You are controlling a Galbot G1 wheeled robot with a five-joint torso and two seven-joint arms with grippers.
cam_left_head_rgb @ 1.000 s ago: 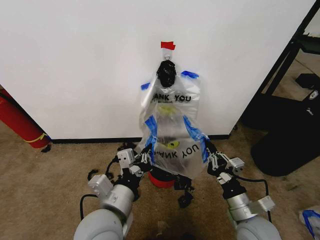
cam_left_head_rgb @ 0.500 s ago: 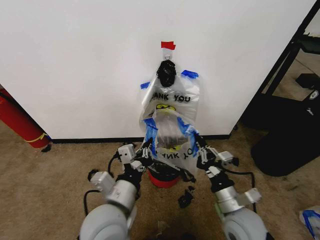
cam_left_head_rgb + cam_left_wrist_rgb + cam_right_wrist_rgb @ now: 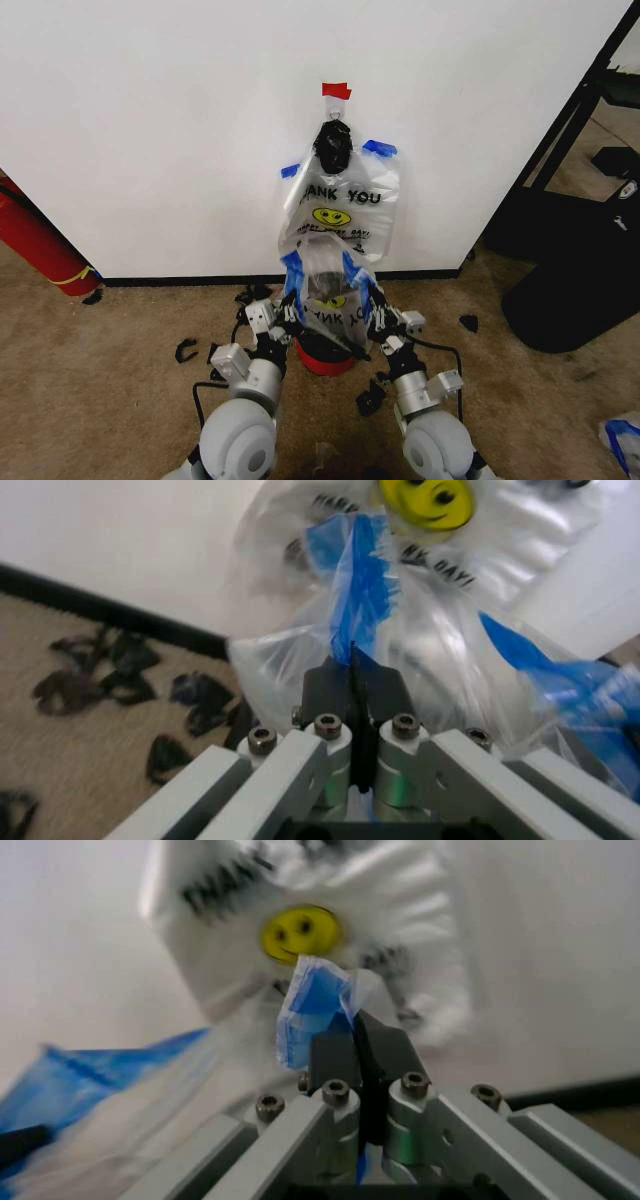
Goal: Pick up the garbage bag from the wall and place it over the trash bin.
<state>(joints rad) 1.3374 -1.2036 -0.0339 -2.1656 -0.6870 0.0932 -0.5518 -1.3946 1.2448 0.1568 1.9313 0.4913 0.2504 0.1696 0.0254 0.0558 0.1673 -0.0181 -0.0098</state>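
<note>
The garbage bag (image 3: pixel 324 283), clear and crinkly with blue patches, hangs stretched between my two grippers just in front of the wall (image 3: pixel 160 130). My left gripper (image 3: pixel 290 309) is shut on its blue edge (image 3: pixel 358 592); in the left wrist view the left gripper (image 3: pixel 352 664) has its jaws pressed together on that strip. On the other side my right gripper (image 3: pixel 372 312) pinches a blue patch (image 3: pixel 315 1001), the right gripper (image 3: pixel 356 1036) likewise shut. The trash bin (image 3: pixel 322 358), red-bodied, sits on the carpet directly beneath the bag, mostly hidden by it.
A printed "THANK YOU" smiley bag (image 3: pixel 343 205) hangs from a hook under red tape (image 3: pixel 336 91). A red cylinder (image 3: pixel 35 240) leans at the left. Black furniture (image 3: pixel 575 270) stands at the right. Black scraps (image 3: pixel 188 350) lie scattered on the carpet.
Both grippers have come inward toward each other, narrowing the garbage bag and bringing it lower over the bin. The printed bag's smiley behind it has come into view.
</note>
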